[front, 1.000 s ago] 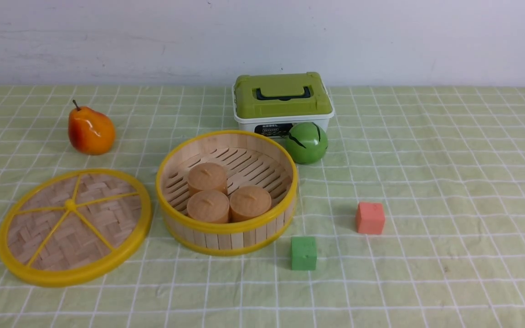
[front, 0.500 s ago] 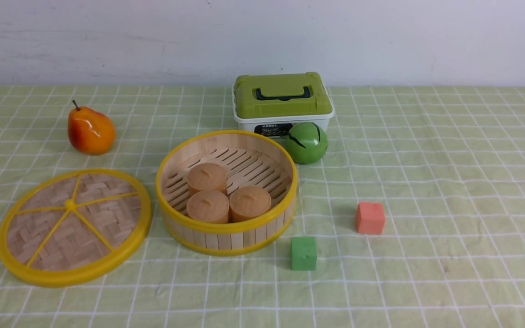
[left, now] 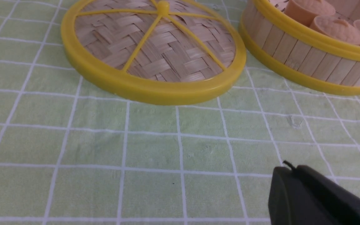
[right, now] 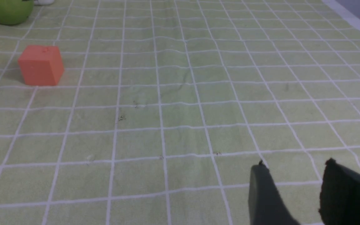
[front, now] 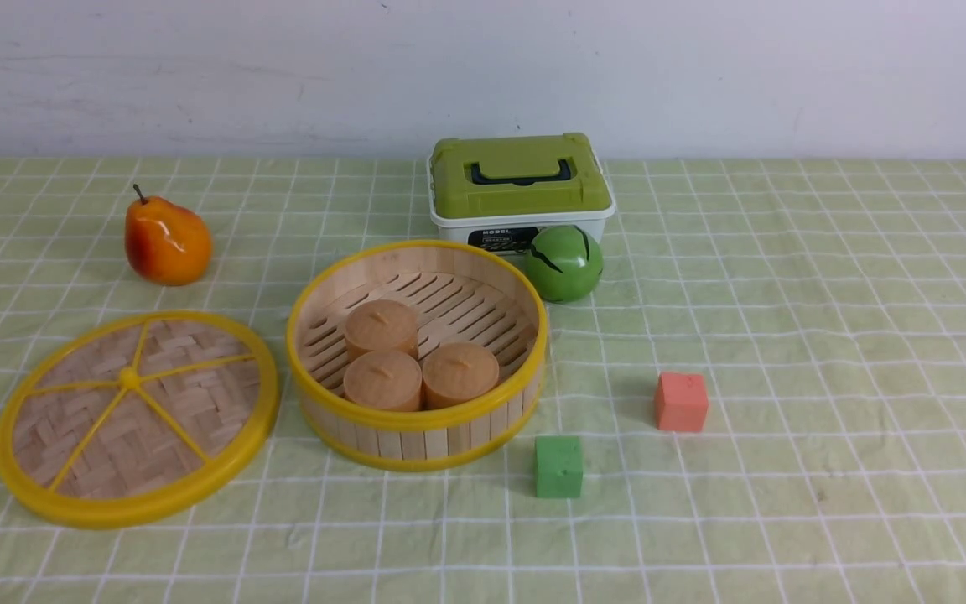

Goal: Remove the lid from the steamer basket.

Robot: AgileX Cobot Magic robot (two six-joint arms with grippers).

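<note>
In the front view I see the lid (front: 136,417) lying flat on the green checked tablecloth (front: 785,335), on the left and near side, just beside the steamer basket (front: 417,354), and I cannot tell if their rims touch. The basket is uncovered and three round tan buns (front: 416,356) sit together on its slatted floor. Behind the basket stands a white box with a green lid (front: 520,189), and a green ball (front: 565,262) is just in front of this box, at the far right of the basket. An orange pear (front: 166,240) stands far on the left. A green cube (front: 558,466) is near the basket on its right near side, and a red cube (front: 681,401) is further right. No arm appears in this view. In my left wrist view the left gripper (left: 287,171) shows as one dark mass with no gap, so the fingers are together and carry nothing; it is above bare cloth, apart from the lid (left: 155,53) and the basket (left: 308,59). In my right wrist view the right gripper (right: 294,167) has its two fingers spread with cloth visible between them, empty, well apart from the red cube (right: 41,65).
</note>
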